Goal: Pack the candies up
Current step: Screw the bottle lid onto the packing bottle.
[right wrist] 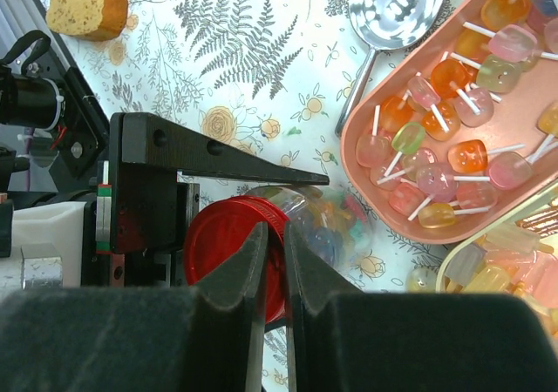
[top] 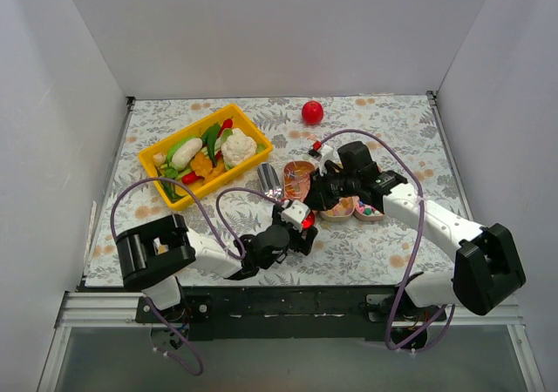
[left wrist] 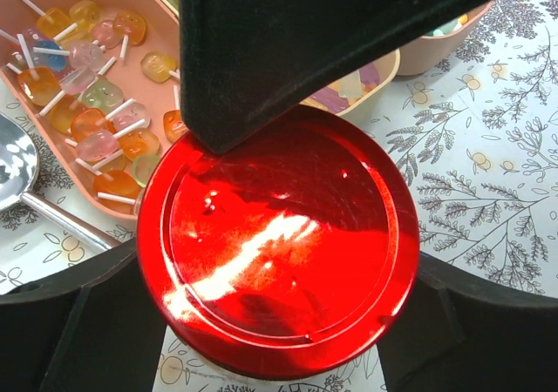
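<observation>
A clear jar (right wrist: 336, 226) with a red lid (left wrist: 279, 235) stands on the floral cloth, with colourful candies showing through its wall. My left gripper (left wrist: 279, 322) clasps the jar from both sides just below the lid (top: 308, 221). Reaching in from above, my right gripper (right wrist: 273, 235) has its fingers nearly together, pinched over the lid's rim (right wrist: 222, 244). More candies (right wrist: 445, 139), pastel lollipops on white sticks, lie in a pink tray (right wrist: 347, 148) beside the jar. Pale wrapped candies (right wrist: 506, 261) fill a cream compartment.
A metal spoon (top: 268, 179) lies left of the candy trays (top: 298, 172). A yellow tray (top: 186, 131) of toy vegetables sits at the back left, and a red ball (top: 312, 111) at the back centre. White walls enclose the table.
</observation>
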### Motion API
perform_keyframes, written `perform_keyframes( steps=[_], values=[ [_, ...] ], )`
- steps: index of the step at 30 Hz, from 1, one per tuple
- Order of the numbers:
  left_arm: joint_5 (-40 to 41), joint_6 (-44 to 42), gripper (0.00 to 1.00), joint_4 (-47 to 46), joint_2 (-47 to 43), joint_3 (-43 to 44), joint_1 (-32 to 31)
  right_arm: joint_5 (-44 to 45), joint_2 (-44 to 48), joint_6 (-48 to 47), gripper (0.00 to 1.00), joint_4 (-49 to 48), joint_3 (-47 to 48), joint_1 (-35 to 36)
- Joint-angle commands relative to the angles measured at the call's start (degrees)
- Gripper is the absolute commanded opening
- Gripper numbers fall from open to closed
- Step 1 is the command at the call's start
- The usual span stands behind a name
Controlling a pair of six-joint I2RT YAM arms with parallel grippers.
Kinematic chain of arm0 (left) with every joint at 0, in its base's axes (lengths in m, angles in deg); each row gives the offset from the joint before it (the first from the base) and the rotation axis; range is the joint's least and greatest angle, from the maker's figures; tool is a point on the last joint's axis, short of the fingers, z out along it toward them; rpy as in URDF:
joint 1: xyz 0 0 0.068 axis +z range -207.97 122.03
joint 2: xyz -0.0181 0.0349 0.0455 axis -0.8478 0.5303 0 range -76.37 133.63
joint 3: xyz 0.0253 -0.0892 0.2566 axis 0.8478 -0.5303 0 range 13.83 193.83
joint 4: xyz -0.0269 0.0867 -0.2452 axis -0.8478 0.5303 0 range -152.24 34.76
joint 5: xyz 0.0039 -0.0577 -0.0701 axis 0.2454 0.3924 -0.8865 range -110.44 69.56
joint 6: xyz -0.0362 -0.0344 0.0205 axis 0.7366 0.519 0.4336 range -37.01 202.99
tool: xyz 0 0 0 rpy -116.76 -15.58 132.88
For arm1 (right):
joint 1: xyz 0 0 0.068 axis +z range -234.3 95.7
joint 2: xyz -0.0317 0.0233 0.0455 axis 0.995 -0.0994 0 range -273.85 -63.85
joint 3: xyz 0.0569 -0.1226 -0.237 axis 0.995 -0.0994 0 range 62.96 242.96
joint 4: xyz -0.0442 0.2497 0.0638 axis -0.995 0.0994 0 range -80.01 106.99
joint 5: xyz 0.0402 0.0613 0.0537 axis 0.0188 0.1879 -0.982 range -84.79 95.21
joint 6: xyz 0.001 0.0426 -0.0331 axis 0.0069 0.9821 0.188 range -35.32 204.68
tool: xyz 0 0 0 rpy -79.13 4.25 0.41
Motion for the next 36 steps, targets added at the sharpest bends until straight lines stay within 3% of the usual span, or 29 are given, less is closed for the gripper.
perform_keyframes(
  steps=[1, 36],
  values=[
    [2.1, 3.2, 0.75, 20.3, 6.4, -3.0, 1.9, -5.8, 1.3, 1.8, 0.09, 14.9, -4.3, 2.0],
    [1.4, 3.5, 0.75, 22.7, 9.5, -0.8, 2.6, -8.0, 8.4, 4.6, 0.1, 13.5, -8.7, 1.0]
  ],
)
